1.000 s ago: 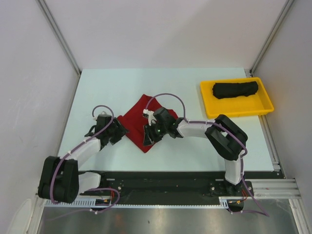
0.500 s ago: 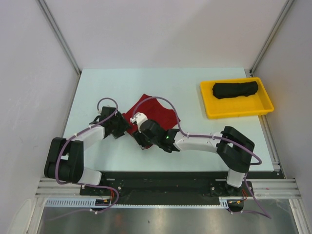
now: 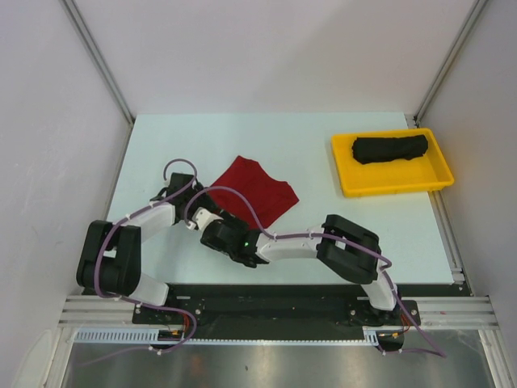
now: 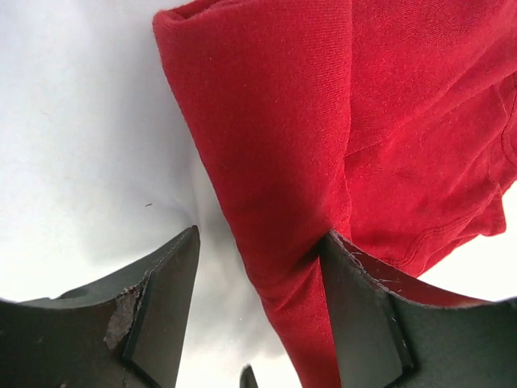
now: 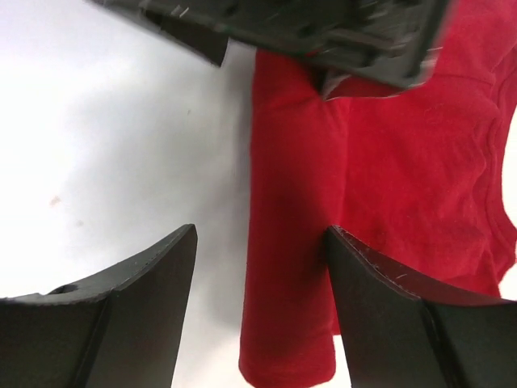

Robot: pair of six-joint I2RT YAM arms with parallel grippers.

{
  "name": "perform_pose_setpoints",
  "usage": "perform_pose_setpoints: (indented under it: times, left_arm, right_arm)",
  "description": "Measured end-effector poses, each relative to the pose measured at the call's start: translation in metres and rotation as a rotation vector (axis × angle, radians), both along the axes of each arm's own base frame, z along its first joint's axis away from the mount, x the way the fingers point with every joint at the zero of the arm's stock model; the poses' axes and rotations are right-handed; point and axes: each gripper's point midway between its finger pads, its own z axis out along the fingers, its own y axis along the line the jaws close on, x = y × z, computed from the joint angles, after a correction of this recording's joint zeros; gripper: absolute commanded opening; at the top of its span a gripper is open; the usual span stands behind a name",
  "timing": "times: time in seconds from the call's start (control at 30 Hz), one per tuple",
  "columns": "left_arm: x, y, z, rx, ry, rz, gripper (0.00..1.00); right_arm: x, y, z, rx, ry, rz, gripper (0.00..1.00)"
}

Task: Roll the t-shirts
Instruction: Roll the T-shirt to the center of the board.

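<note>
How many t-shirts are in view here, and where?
2. The red t-shirt lies on the white table, one edge rolled over; the black t-shirt sits rolled up in the yellow tray. No others show.

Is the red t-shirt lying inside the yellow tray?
No, the red t-shirt lies out on the white table, and the yellow tray holds only a rolled black t-shirt.

One red t-shirt and one black t-shirt make two shirts in all. There is one yellow tray and one white table. One left arm and one right arm make two robot arms. The left gripper has two black fingers. The right gripper has two as well.
</note>
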Motion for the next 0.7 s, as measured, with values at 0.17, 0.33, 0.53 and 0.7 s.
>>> perform_pose_setpoints:
  times: [0.17, 0.33, 0.53, 0.7]
  left_arm:
    - [0.001, -0.001, 0.000, -0.001, 0.005, -0.004, 0.68]
    - [0.001, -0.001, 0.001, 0.003, 0.007, -0.011, 0.75]
    - [0.007, -0.001, 0.011, 0.007, -0.011, -0.020, 0.85]
    - [0.017, 0.000, 0.038, -0.002, -0.089, -0.019, 0.84]
  right_arm:
    - [0.003, -0.006, -0.010, -0.059, -0.025, -0.005, 0.54]
    - [0.011, -0.012, -0.012, -0.047, 0.006, -0.032, 0.43]
    - [0.020, -0.016, -0.019, 0.053, 0.158, -0.037, 0.39]
    - [0.024, -0.022, -0.013, 0.214, 0.343, -0.020, 0.37]
